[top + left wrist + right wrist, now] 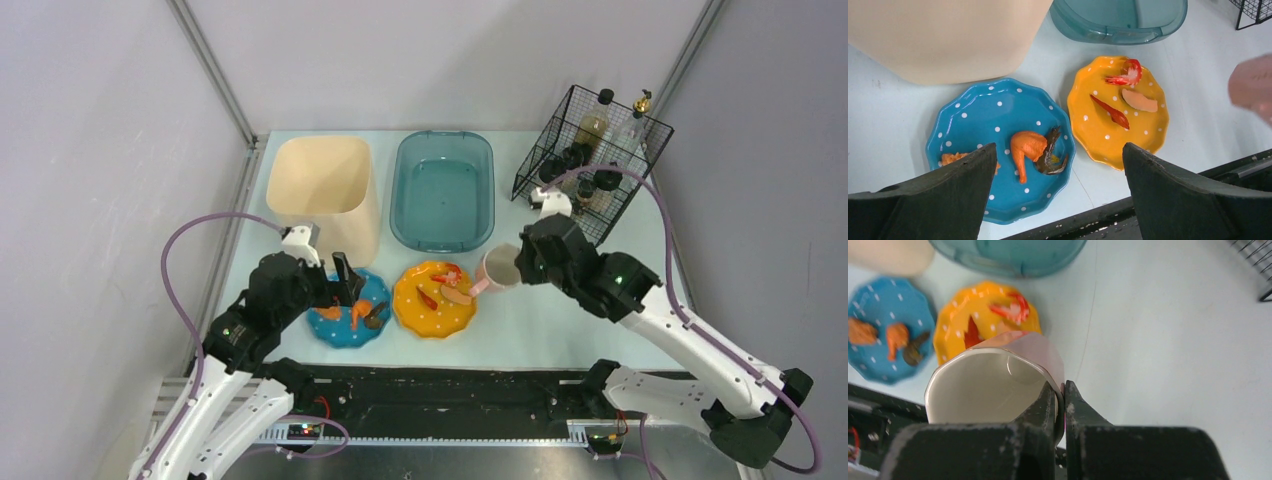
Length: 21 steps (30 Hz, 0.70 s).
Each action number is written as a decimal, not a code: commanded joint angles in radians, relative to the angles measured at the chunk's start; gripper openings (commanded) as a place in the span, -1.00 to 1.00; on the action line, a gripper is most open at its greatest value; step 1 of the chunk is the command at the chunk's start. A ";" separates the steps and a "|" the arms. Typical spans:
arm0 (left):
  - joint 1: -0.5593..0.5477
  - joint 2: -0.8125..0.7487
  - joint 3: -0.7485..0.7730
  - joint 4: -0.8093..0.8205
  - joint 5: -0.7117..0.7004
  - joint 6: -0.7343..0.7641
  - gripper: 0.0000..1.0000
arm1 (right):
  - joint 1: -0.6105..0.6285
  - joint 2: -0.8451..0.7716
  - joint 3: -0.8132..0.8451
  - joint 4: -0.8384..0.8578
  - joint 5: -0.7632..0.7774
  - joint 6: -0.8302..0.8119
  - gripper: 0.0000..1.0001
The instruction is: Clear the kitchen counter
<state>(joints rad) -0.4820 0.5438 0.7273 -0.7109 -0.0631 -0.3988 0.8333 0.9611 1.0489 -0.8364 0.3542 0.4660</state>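
Note:
The pale blue counter (560, 320) holds a blue dotted plate (348, 308) with a chicken leg (1026, 145) and scraps, and an orange dotted plate (434, 298) with shrimp (1124, 73) and other food bits. My left gripper (347, 280) is open above the blue plate, its fingers (948, 195) wide apart. My right gripper (520, 262) is shut on the rim of a pink cup (998, 380), one finger inside and one outside, holding it above the counter by the orange plate's right edge. The cup (497, 269) is empty and tilted.
A cream bin (322, 192) stands at the back left. A teal plastic basin (443, 190) sits beside it. A black wire rack (590, 160) with bottles stands at the back right. A black strip (440, 385) runs along the front edge.

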 commanded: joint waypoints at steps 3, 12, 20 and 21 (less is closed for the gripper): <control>-0.005 -0.010 -0.011 0.039 -0.008 0.009 0.99 | -0.094 0.117 0.180 0.175 0.038 -0.016 -1.00; -0.006 -0.015 -0.013 0.039 -0.024 0.005 0.99 | -0.201 0.483 0.469 0.312 0.014 0.029 -1.00; -0.006 -0.023 -0.015 0.038 -0.036 0.005 0.99 | -0.235 0.833 0.815 0.291 0.057 0.138 -1.00; -0.006 -0.025 -0.014 0.038 -0.038 0.005 0.99 | -0.236 0.863 0.878 0.285 0.071 0.144 -1.00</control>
<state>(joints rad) -0.4820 0.5331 0.7158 -0.7013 -0.0772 -0.4000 0.6010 1.7367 1.7233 -0.6338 0.3687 0.5255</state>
